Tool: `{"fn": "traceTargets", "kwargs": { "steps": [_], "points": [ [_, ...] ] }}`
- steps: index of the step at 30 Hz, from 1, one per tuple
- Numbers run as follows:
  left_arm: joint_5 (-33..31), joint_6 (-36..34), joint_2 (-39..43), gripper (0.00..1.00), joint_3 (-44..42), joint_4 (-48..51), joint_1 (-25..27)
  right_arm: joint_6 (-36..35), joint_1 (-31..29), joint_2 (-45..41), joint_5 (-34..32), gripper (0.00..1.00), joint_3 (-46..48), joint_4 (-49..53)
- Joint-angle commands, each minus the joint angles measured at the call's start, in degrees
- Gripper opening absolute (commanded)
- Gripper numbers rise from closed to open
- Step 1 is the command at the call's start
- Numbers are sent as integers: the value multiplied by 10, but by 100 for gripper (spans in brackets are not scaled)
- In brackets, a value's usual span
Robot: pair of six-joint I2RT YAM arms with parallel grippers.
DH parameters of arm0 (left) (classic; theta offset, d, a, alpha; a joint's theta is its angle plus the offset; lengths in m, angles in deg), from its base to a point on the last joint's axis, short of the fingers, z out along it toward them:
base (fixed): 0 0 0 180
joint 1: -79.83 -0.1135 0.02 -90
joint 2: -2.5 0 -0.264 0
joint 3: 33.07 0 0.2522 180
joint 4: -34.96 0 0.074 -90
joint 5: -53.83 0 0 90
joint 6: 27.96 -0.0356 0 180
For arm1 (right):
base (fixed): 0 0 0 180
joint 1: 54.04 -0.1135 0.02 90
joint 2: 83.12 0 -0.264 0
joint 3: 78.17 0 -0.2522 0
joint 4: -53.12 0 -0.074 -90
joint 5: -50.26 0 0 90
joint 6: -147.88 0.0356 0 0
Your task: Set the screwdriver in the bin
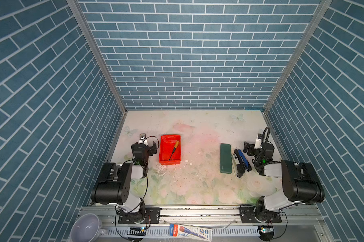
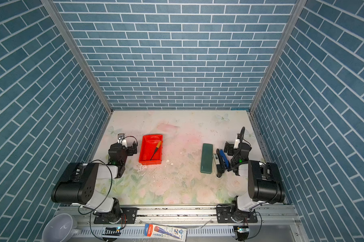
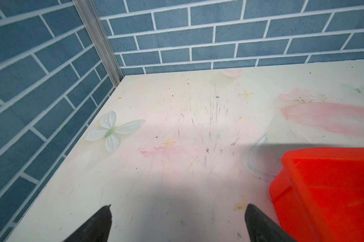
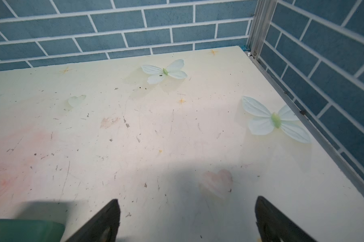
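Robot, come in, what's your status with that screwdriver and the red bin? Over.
Left gripper open, empty, beside the bin. Right gripper open, empty. Screwdriver lying inside the bin. Nothing in the way.

This looks like a robot test cell in a lab, not a lived-in room. Three walls are flat panels printed with blue brick, joined by bare aluminium corner posts. The counter wears a scuffed floral print with butterflies. Two arms bolt to an aluminium rail at the front, beside a slotted cable duct; what lies outside the cell cannot be made out.
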Motion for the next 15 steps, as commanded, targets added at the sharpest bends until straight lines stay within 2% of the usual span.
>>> {"fn": "traceTargets", "kwargs": {
  "steps": [1, 10, 12, 13, 15],
  "points": [
    [4, 0, 1, 100, 2, -13, -4, -17, 0, 2, 8, 99, -10, -1],
    [4, -1, 1, 100, 2, -13, -4, -17, 1, 1, 8, 99, -9, -5],
    [3, 0, 1, 100, 2, -13, -4, -23, 0, -5, 26, 99, 25, -62],
    [4, 0, 1, 100, 2, -13, -4, -20, 0, -5, 22, 99, 58, -126],
    [4, 0, 1, 100, 2, -13, -4, 2, 0, 13, -28, 99, 107, -240]
  ]
}}
